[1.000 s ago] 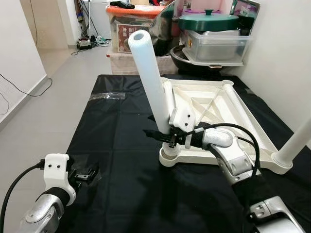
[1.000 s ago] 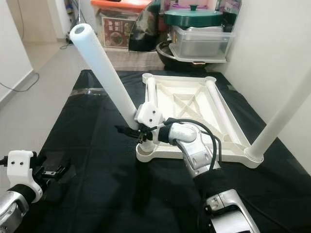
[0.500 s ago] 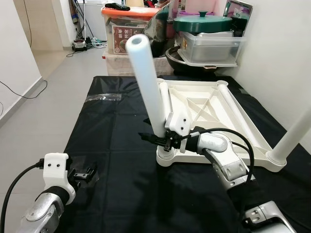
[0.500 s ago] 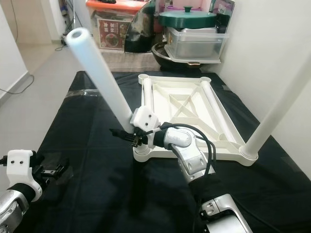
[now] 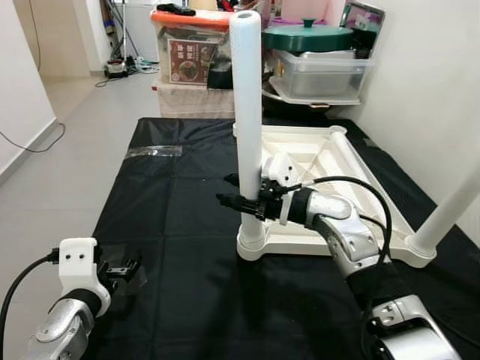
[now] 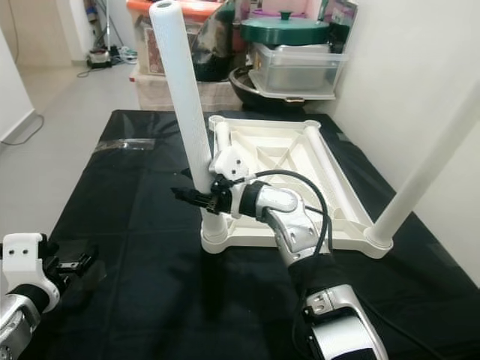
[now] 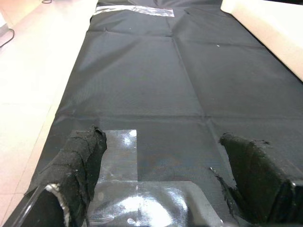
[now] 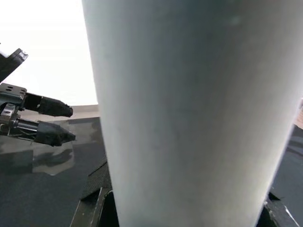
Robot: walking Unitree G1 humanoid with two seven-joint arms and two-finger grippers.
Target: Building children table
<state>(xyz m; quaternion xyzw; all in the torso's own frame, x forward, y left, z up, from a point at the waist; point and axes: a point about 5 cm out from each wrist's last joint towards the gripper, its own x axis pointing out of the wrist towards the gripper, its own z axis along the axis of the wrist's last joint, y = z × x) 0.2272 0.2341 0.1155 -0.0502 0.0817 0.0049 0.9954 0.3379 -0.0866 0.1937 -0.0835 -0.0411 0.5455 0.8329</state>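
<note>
My right tool (image 5: pixel 241 201) is clamped on the white table leg (image 5: pixel 247 112), gripping it low down, just above the corner socket (image 5: pixel 252 245) of the upturned tabletop (image 5: pixel 352 176). The leg stands upright in that socket, at the tabletop's near corner on my left side. In my right wrist view the leg (image 8: pixel 189 113) sits between the two fingers, with my left tool (image 8: pixel 40 120) in sight beyond it over the dark cloth.

The tabletop lies underside up on the black cloth (image 5: pixel 180 217), its cross ribs showing. A second leg (image 5: pixel 450 214) rises from the tabletop's near corner on my right side, leaning away to the right. Two more legs lie along the tabletop's long edges.

My left tool (image 5: pixel 120 268) hovers low over the cloth, well apart from the tabletop and nearer to me than it. Its fingers (image 7: pixel 80 161) are spread wide with nothing between them, above a patch of clear tape (image 7: pixel 142 203).

Beyond the tabletop's far end stand storage boxes (image 5: pixel 196 52) and a green lidded pot (image 5: pixel 315 36).
</note>
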